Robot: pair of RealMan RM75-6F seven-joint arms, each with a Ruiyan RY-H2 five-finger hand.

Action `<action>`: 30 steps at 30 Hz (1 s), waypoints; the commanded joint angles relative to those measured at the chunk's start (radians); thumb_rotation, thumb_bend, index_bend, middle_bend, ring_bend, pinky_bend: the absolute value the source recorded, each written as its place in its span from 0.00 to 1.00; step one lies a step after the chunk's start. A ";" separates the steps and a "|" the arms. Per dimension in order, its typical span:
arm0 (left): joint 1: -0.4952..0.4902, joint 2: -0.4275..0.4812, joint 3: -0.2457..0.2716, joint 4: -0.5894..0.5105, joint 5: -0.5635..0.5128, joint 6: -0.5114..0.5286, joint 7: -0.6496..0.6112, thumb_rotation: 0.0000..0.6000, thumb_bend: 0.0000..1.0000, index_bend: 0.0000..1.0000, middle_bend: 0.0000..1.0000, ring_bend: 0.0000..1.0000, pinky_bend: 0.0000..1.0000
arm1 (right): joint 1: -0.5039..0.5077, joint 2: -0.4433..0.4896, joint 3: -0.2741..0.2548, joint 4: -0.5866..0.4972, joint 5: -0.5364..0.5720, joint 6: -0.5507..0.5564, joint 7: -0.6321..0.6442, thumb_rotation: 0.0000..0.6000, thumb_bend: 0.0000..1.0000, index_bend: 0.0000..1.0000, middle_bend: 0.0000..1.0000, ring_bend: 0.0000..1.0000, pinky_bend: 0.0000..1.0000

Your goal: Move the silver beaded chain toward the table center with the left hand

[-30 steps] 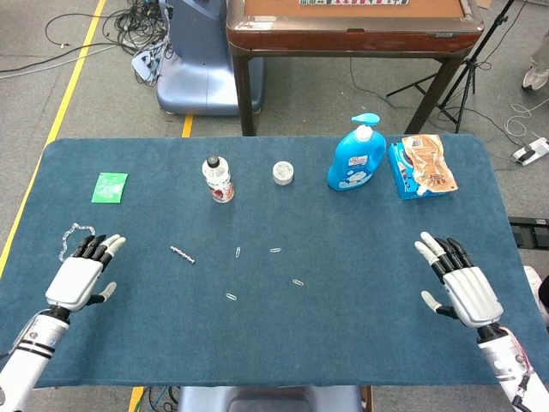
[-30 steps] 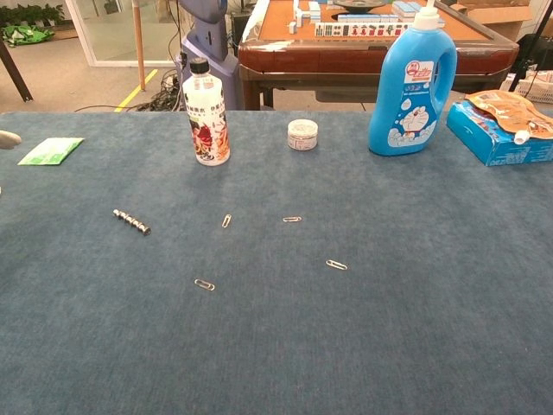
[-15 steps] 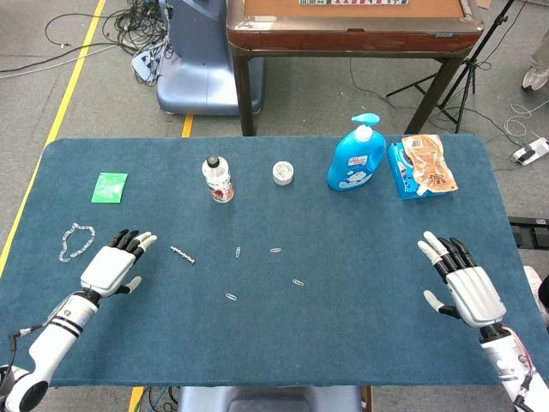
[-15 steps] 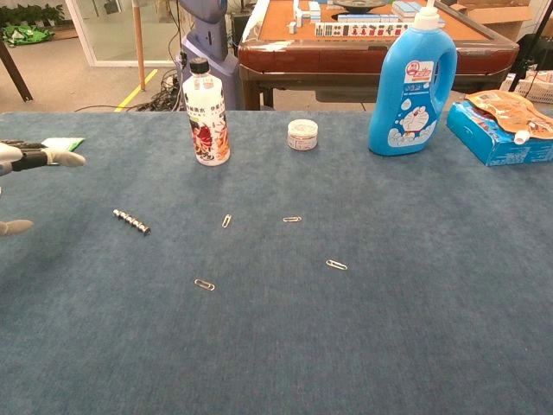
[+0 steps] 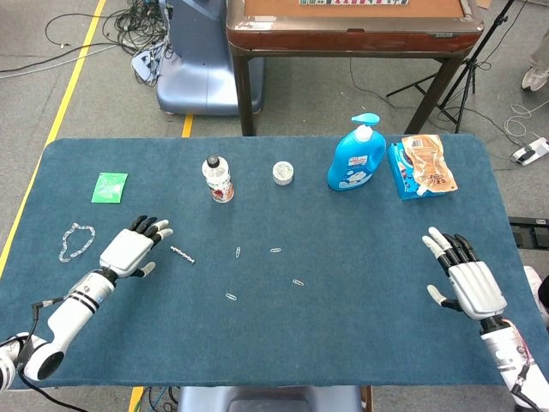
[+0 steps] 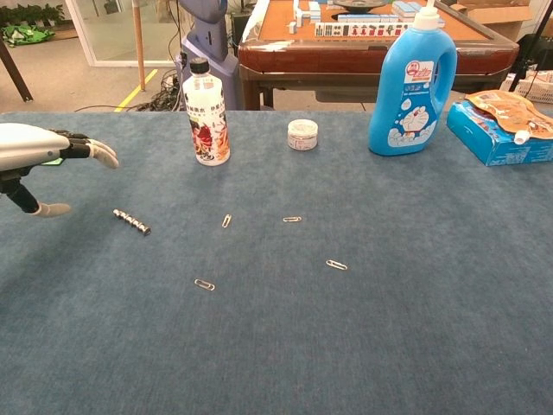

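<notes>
The left hand (image 5: 133, 249) hangs over the left part of the table (image 5: 360, 335) with its fingers spread and nothing in them, the fingertips pointing toward the short silver beaded chain (image 5: 182, 254), which lies flat on the blue cloth just beyond them and apart from the hand; in the chest view the same hand (image 6: 34, 147) shows at the left edge, fingers extended above the cloth, with the chain (image 6: 131, 221) a little to its right and lower. I judge this to be the approach step: the hand is near the chain but has not touched it, and the chain sits left of the table's middle, so the move itself is not yet begun. The right hand (image 5: 467, 279) hangs open and spread above the far right of the table, well apart from the work. Going down in size, the back of the table carries a blue detergent bottle (image 5: 356, 154), a blue box (image 5: 410, 176) with an orange pouch on it, a small drink bottle (image 5: 218, 178), a green packet (image 5: 110, 186) and a little round tin (image 5: 283, 172); a looped bracelet (image 5: 75, 241) lies left of the left hand, and several paper clips (image 5: 238, 252) are scattered toward the centre. The next move calls for lowering the fingertips onto or just behind the chain, then pinching or sweeping it to the right; the thin, loose piece may slip, and the nearby clips could be dragged along.
</notes>
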 commanded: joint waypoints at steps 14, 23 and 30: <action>-0.066 -0.080 0.034 0.168 0.042 -0.037 -0.125 1.00 0.36 0.30 0.00 0.00 0.00 | 0.010 -0.021 0.008 0.030 0.040 -0.033 -0.013 1.00 0.31 0.00 0.00 0.00 0.00; -0.072 -0.086 0.049 0.179 0.057 -0.012 -0.147 1.00 0.36 0.44 0.00 0.00 0.00 | 0.008 -0.020 0.006 0.030 0.038 -0.028 -0.013 1.00 0.30 0.00 0.00 0.00 0.00; -0.080 -0.106 0.058 0.216 0.063 -0.009 -0.173 1.00 0.36 0.46 0.00 0.00 0.00 | 0.009 -0.026 0.007 0.034 0.044 -0.031 -0.022 1.00 0.30 0.00 0.00 0.00 0.00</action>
